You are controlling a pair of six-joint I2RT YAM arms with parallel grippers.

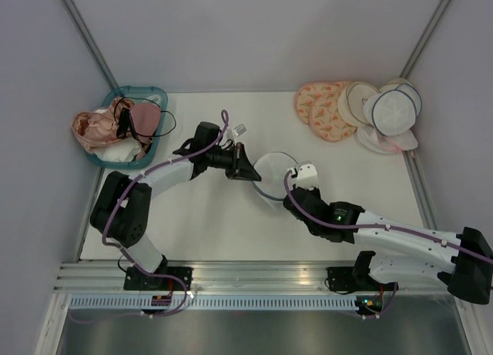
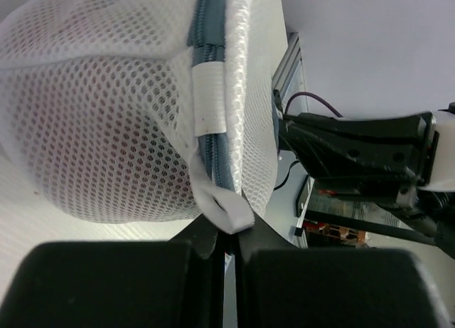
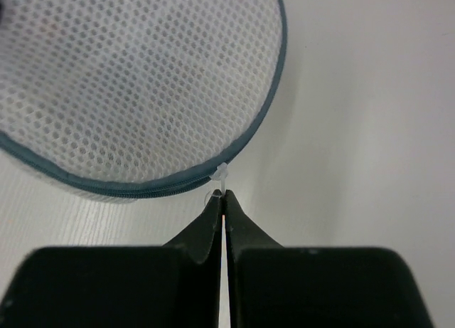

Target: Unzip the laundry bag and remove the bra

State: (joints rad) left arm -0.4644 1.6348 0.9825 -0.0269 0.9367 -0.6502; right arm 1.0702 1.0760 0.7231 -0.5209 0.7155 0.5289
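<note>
The laundry bag (image 1: 271, 172), a white mesh dome with dark blue zipper trim (image 2: 210, 72), sits mid-table between both arms. My left gripper (image 2: 229, 235) is shut on the bag's white fabric loop (image 2: 225, 211) at its left side. On the bag's near right edge, my right gripper (image 3: 223, 198) is shut on the small clear zipper pull (image 3: 221, 176). The zipper (image 3: 142, 188) looks closed along the part that shows. Only a dim pinkish shade (image 2: 124, 139) comes through the mesh, so the bra stays hidden.
A teal basket (image 1: 139, 91) with pink garments stands at the back left. Several round peach, cream and white bags (image 1: 356, 110) are heaped at the back right. A small white camera mount sits behind the left gripper. Walls close in on three sides.
</note>
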